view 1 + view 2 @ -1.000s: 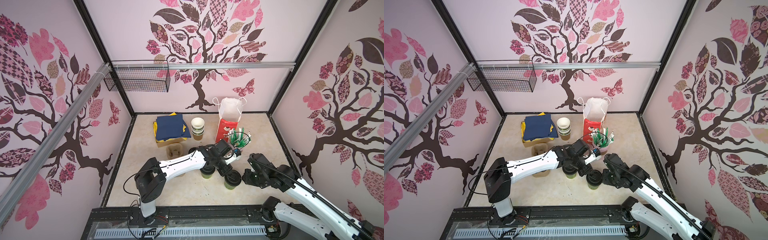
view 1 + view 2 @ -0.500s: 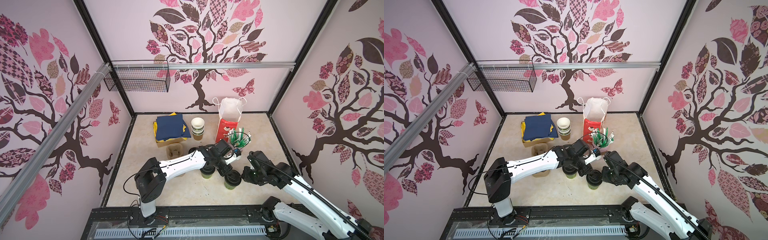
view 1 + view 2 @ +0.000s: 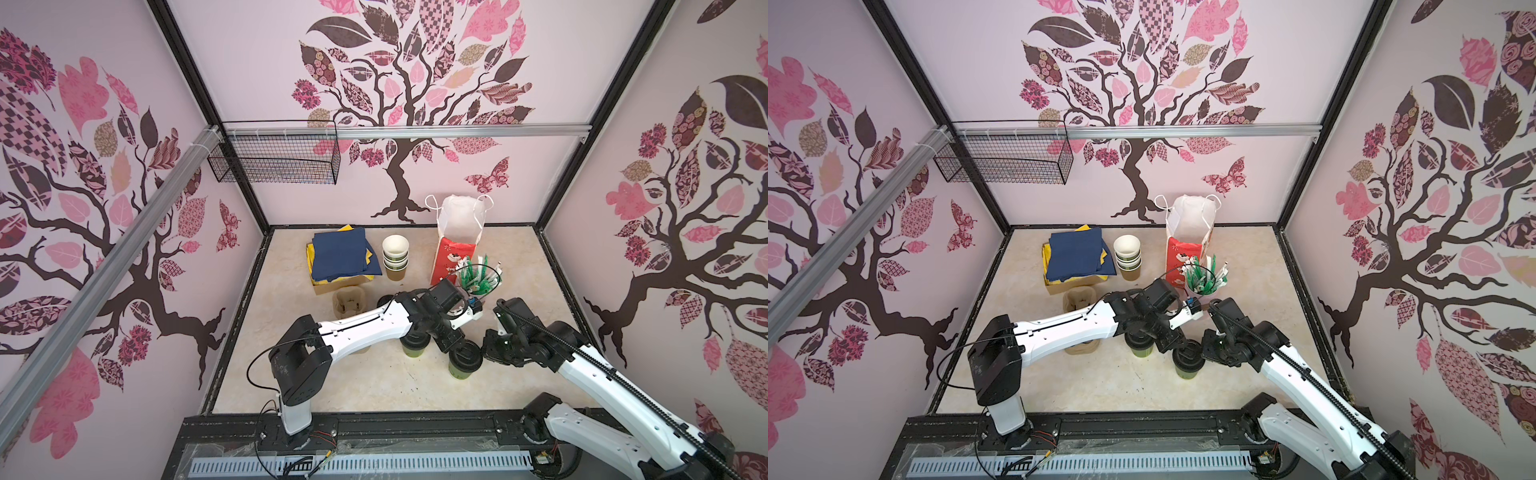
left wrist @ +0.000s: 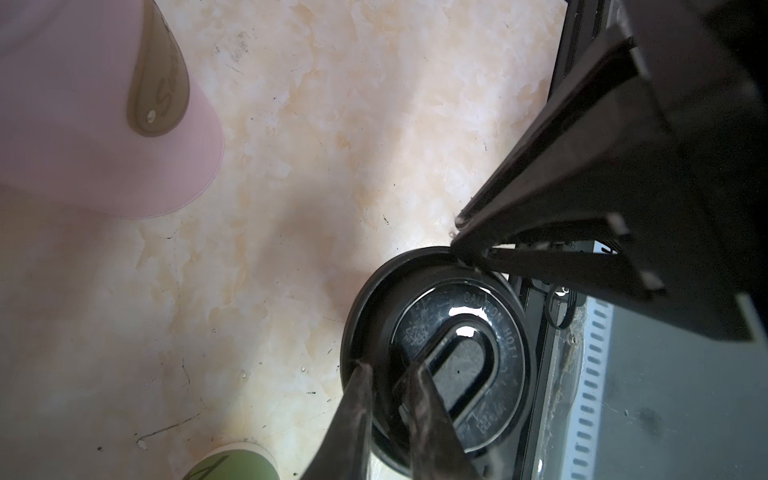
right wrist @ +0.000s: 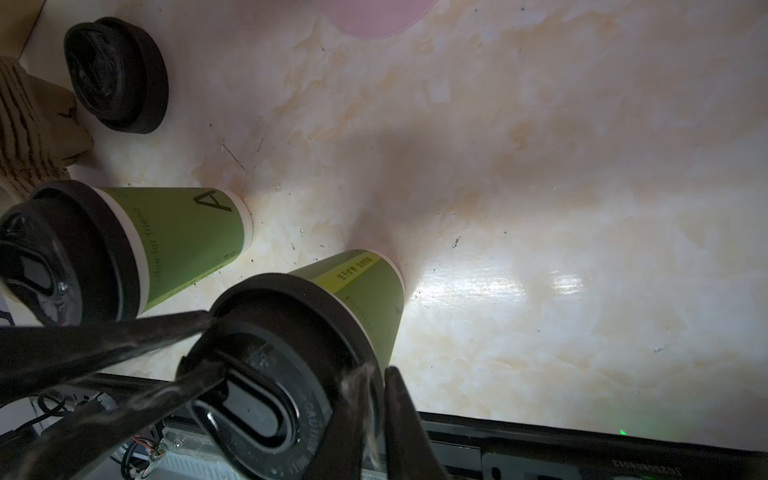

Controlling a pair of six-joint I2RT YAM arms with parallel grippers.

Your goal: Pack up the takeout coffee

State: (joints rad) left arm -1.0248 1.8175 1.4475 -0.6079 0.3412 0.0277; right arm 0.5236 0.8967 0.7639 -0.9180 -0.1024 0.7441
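Two takeout coffees stand near the table's front: green paper cups with black sip lids. One cup (image 3: pixel 414 348) (image 5: pixel 183 232) stands free. The other cup (image 3: pixel 464 365) (image 3: pixel 1187 365) (image 5: pixel 365 291) is held by its lid (image 4: pixel 449 353) from one side. My left gripper (image 3: pixel 452 344) (image 4: pixel 388 370) is shut on the lid's rim, one finger inside and one outside. On the opposite rim my right gripper (image 3: pixel 483 353) (image 5: pixel 376 374) is closing. The right gripper's fingers (image 4: pixel 540 232) touch the lid's far edge in the left wrist view.
A red and white gift bag (image 3: pixel 455 245) stands open at the back. A cup of stirrers (image 3: pixel 480 276) is beside it. A cup stack (image 3: pixel 395 257), navy napkins on a box (image 3: pixel 343 253) and a cardboard carrier (image 3: pixel 349 301) sit to the left. Loose black lids (image 5: pixel 116 75) lie near the carrier.
My right gripper has moved left to the cup's lid and its jaws are closing on the rim. The left arm and both cups have stayed in place.
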